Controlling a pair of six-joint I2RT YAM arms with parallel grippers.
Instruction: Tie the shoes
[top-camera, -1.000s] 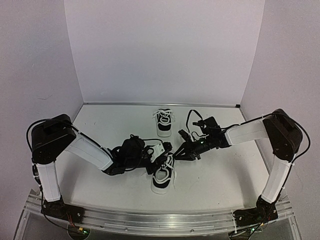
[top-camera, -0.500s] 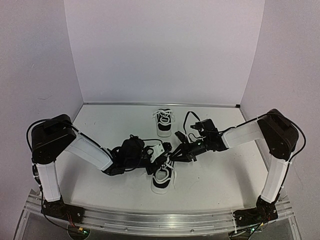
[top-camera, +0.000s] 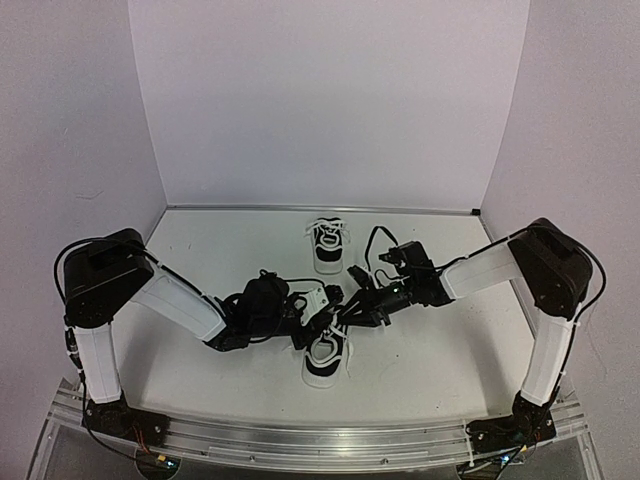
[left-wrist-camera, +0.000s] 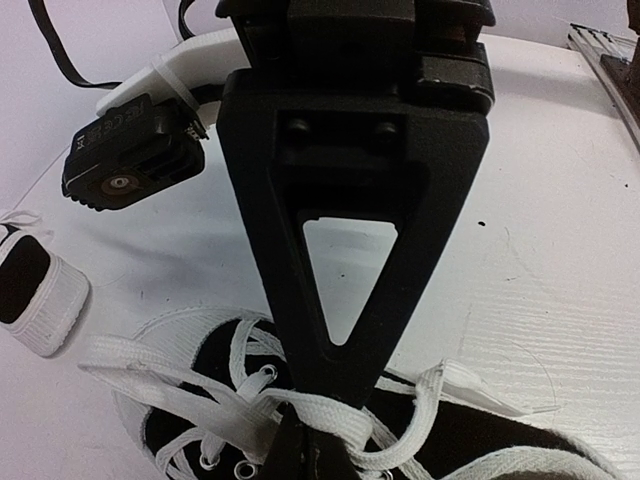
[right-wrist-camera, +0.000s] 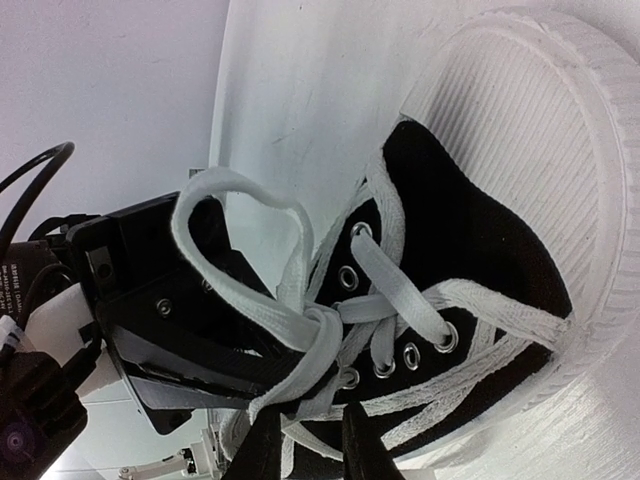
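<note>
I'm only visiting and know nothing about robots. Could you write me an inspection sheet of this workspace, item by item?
Surface: white table, flat, lightly marked.
Job's things: near shoe sits between the arms, its white lace crossed with one loop raised, bow not finished; far shoe stands apart at the back.
Clutter: nothing seen.
Grippers: left gripper fingers shut on the lace loop; right gripper fingers slightly apart either side of a strand, grip unclear.
Cables: black cables loop over both wrists.
Surroundings: plain pale walls on three sides; metal rail at the near edge.
</note>
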